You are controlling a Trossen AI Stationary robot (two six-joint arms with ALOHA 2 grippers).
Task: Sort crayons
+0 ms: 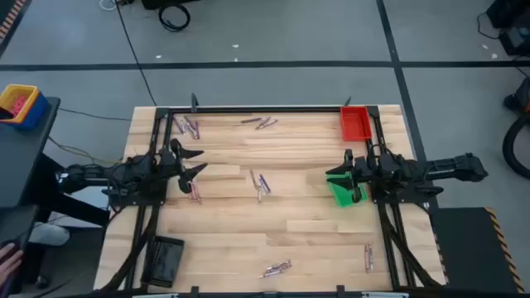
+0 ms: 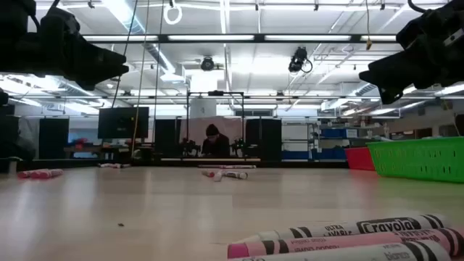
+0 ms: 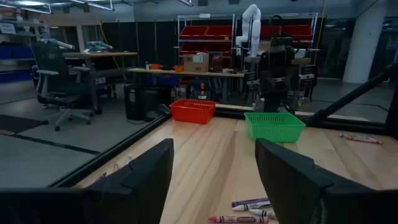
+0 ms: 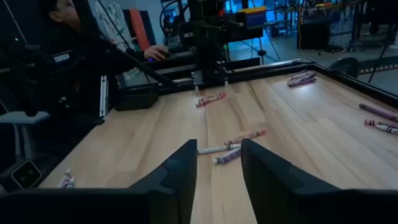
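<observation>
Crayons (image 1: 194, 192) are lying at five o'clock just beside the left gripper (image 1: 194, 163), gaping wide and empty, nearer than the right gripper (image 1: 338, 175), hovering half-open, empty.

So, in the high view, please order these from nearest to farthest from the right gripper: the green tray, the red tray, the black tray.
From the right gripper:
1. Green tray, directly beside and partly under it, on the right side.
2. Red tray, at the far right corner.
3. Black tray, at the near left corner.
</observation>
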